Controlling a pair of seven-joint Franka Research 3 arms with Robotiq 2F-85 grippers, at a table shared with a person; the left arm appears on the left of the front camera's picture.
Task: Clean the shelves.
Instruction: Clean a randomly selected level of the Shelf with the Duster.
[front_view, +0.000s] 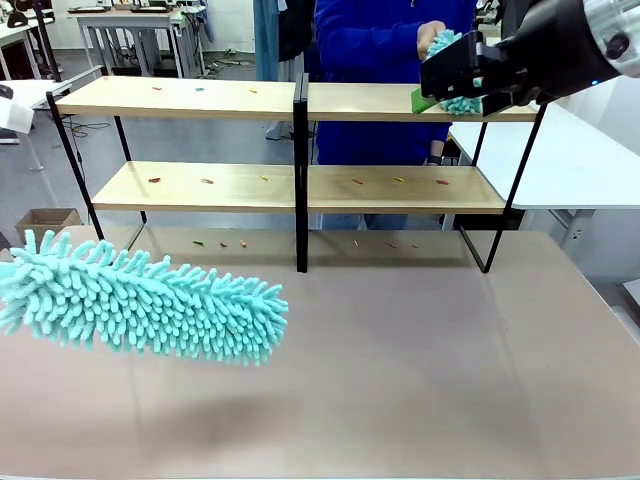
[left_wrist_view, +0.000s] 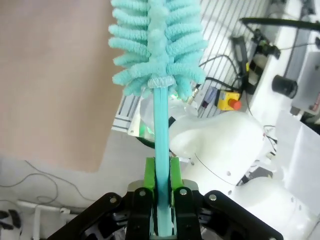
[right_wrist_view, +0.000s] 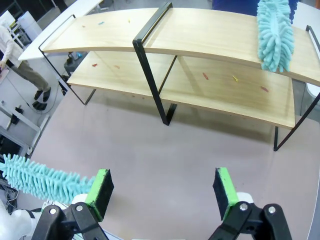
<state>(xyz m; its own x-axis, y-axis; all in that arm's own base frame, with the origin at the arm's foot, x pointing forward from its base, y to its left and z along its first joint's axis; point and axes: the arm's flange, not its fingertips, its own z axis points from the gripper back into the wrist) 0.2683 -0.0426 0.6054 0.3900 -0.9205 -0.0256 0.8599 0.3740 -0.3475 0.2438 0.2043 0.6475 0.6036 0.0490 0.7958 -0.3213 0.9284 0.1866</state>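
Two shelves (front_view: 330, 192) — coloured scraps (front_view: 206, 181) on both, teal duster (right_wrist_view: 274, 35) held above.

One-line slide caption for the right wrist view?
Open right gripper hovers over the table, facing littered shelves; a teal duster is held over the top board.

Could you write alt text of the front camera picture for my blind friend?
A fluffy turquoise duster hangs over a brown table at lower left, before two-board wooden shelves dotted with small coloured scraps. At upper right, the right gripper hangs by the top board, where a person's hand holds a second duster.
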